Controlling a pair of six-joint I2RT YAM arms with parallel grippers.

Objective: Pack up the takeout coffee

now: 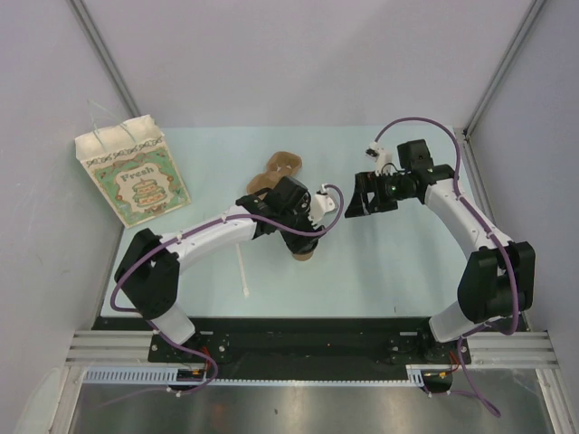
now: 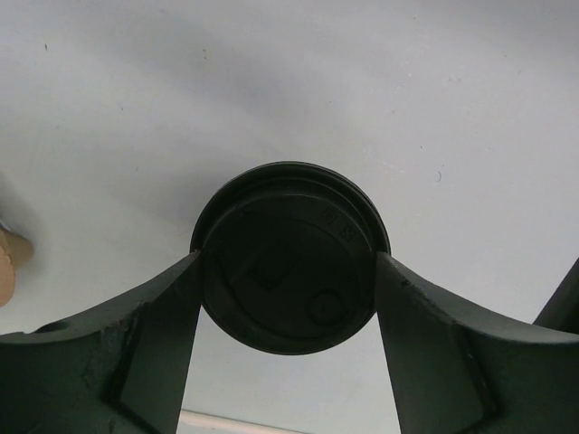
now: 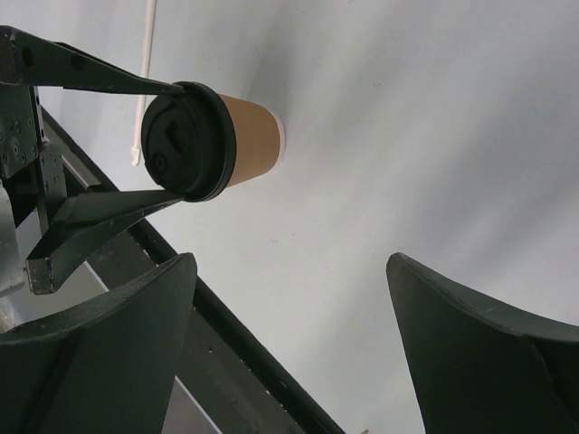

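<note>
Close by coffee cup point(image 3: 249, 145): carrier point(image 1: 282, 165); stick point(image 1: 243, 271)

Top camera looks down from high; both wrist cameras, the left nearer, frame the takeout coffee point(image 2: 289, 271).

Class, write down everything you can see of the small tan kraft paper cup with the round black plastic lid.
The small tan kraft paper cup has a smooth tan wall with a paler band at its base. A round black plastic lid, with moulded marks on top, caps it. It is upright, the left gripper clamped on the lid's sides. Whether its base touches the pale table is unclear.
</note>
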